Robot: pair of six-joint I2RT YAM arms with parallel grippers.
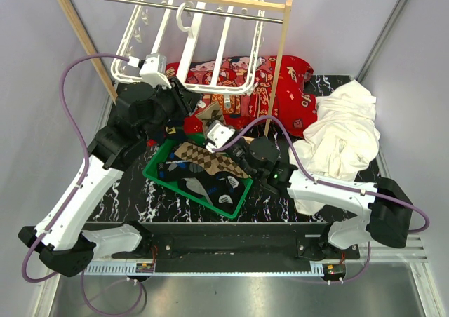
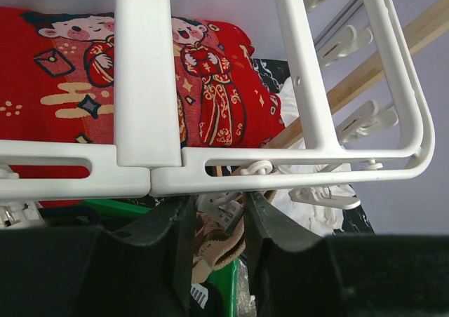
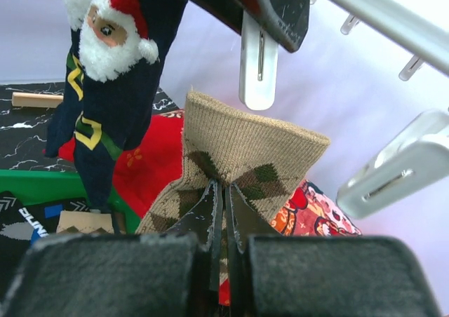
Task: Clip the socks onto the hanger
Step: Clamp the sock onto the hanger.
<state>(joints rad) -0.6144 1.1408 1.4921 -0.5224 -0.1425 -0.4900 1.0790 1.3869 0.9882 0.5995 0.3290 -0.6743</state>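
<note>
I see pale grey walls, a black marbled table, a wooden rack at twelve o'clock.

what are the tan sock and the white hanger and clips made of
Tan sock: ribbed knit yarn, matte, probably cotton blend; visible stitch rows. Hanger and clip: smooth moulded plastic, slightly glossy, with a seam where slats join.

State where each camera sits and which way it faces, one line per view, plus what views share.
Top external: fixed above and behind the bases, looking down on the hanger and green basket; left arm and right arm show.
Left wrist: on the left arm, facing across at the hanger frame; left tool shows below.
Right wrist: on the right arm, facing forward and up; right tool pinches the argyle sock.
Shared: the red cloth, in all three.
</note>
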